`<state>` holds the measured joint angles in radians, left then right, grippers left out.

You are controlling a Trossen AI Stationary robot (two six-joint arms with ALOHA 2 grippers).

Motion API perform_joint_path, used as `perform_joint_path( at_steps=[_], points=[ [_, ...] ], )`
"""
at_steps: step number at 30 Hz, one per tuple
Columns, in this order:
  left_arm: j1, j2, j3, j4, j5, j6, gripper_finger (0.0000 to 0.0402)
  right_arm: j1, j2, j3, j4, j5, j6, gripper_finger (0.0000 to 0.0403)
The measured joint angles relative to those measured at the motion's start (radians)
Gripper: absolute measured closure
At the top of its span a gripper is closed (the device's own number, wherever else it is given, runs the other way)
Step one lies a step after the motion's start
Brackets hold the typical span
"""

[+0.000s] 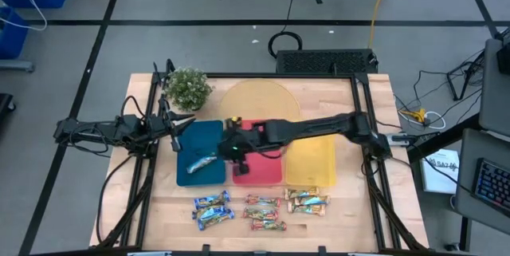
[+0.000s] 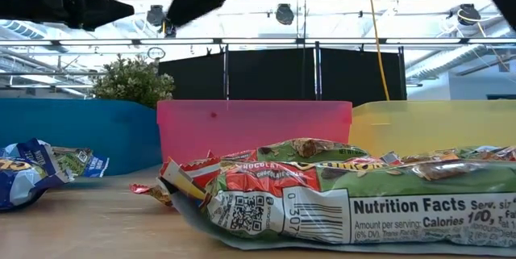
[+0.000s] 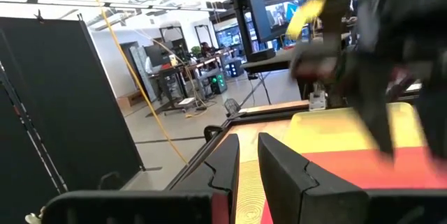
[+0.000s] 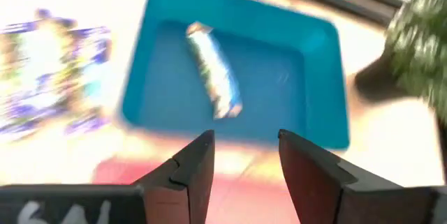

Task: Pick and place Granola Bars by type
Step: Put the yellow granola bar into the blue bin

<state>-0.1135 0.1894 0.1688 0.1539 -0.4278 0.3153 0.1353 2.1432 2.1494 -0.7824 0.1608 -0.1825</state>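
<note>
Now I see my right gripper (image 1: pixel 237 163) hanging over the red tray (image 1: pixel 267 168), near the side that sits next to the blue tray (image 1: pixel 209 138). In the right wrist view its two dark fingers (image 4: pixel 194 168) stand apart with nothing between them, so it is open and holds nothing. One blue-white bar (image 1: pixel 199 162) lies inside the blue tray, near the middle. My left gripper (image 1: pixel 180 122) waits on the other side of the blue tray from the red tray, just beside the small green plant (image 1: pixel 188 87). Its fingers (image 3: pixel 290 175) show only a thin gap in the left wrist view, with nothing held, and I cannot tell for sure whether it is closed. The yellow tray (image 1: pixel 317 164) sits on the far side of the red tray from the blue one. On the wooden table (image 1: pixel 167 192), in front of the red tray, lies a small heap of red-brown bars (image 1: pixel 263 210). More blue-white bars (image 1: pixel 213 208) lie in front of the blue tray, and orange-teal bars (image 1: pixel 307 200) lie in front of the yellow tray.
</note>
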Motion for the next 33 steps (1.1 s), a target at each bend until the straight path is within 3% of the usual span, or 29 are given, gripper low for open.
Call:
perform_joint_path(
  at_steps=[4,7,18,22,26,33],
  points=[
    [0.000,0.000,0.000,-0.002,0.000,-0.003,0.0339,0.084,-0.100,0.000,-0.265,0.000,0.147,0.0259],
    [0.000,0.000,0.000,-0.011,0.000,-0.003,0.0339,0.179,-0.127,0.000,-0.359,0.020,0.284,0.0261],
    [0.001,0.000,0.000,-0.023,-0.001,-0.024,0.0339,0.462,-0.002,-0.002,-0.617,0.019,0.723,0.0262],
    [0.001,0.000,0.000,-0.026,-0.001,-0.037,0.0339,0.501,0.057,-0.002,-0.599,0.013,0.774,0.0262],
    [0.001,0.000,0.000,-0.049,-0.001,-0.036,0.0339,0.508,0.090,-0.002,-0.603,-0.058,0.761,0.0261],
    [0.001,0.000,0.000,-0.054,-0.001,-0.013,0.0339,0.496,0.096,-0.040,-0.618,-0.054,0.844,0.0261]
  ],
)
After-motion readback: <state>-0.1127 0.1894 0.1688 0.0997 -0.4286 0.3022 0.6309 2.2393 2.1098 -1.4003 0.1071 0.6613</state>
